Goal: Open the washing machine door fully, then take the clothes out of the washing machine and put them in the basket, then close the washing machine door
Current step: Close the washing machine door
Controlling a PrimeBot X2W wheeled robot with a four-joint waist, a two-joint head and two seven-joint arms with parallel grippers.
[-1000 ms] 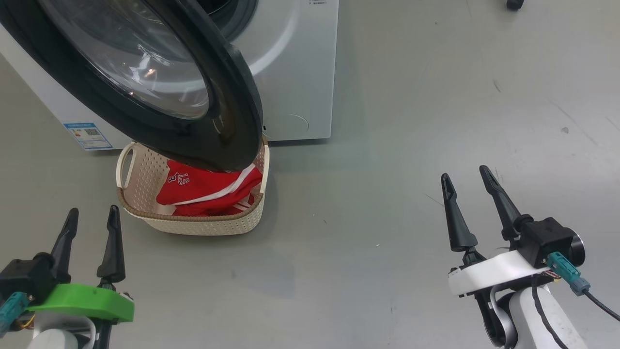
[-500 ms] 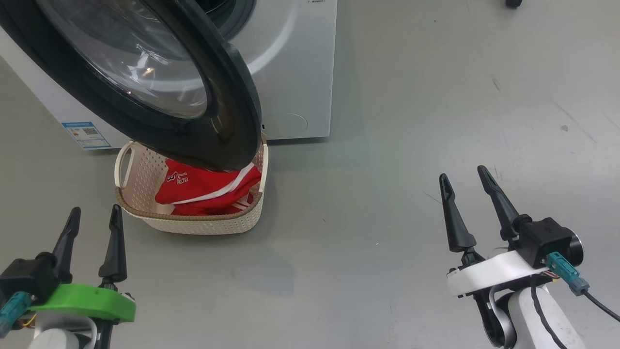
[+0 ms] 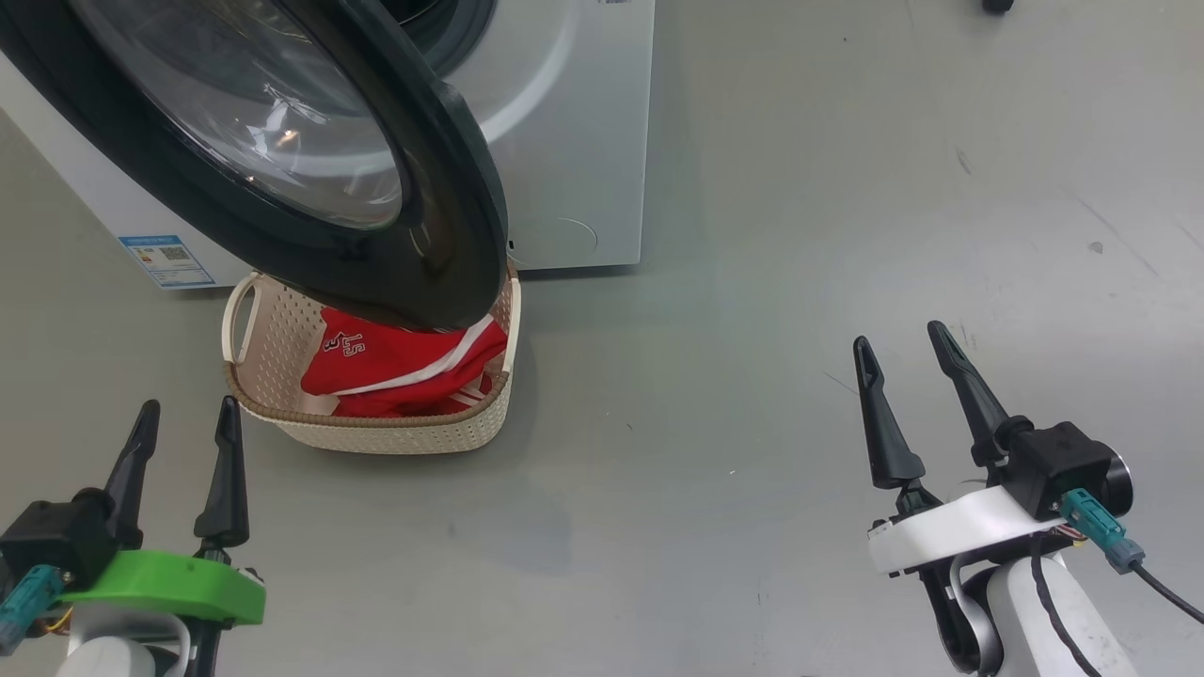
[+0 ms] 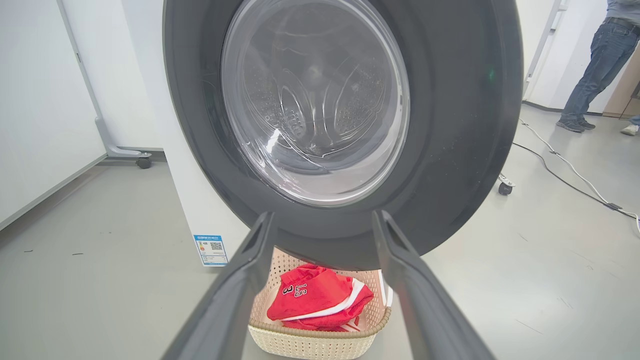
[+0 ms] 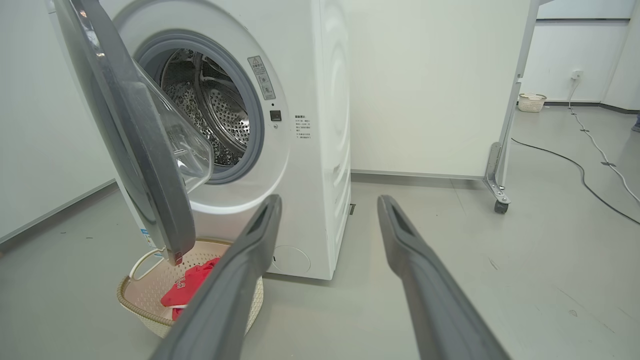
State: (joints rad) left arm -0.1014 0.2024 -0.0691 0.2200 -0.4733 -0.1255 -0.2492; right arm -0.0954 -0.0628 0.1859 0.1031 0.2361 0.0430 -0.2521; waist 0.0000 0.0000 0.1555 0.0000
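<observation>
My left gripper [image 3: 188, 402] and my right gripper [image 3: 897, 333] both hang low over the grey floor [image 3: 752, 282], fingers spread wide and holding nothing. The washing machine door [image 3: 442, 235] stands swung open. Its black rim overhangs the basket [image 3: 376, 434] — which sits just in front of the washing machine [image 3: 574, 141] — with the red clothes [image 3: 395, 362] piled inside.
</observation>
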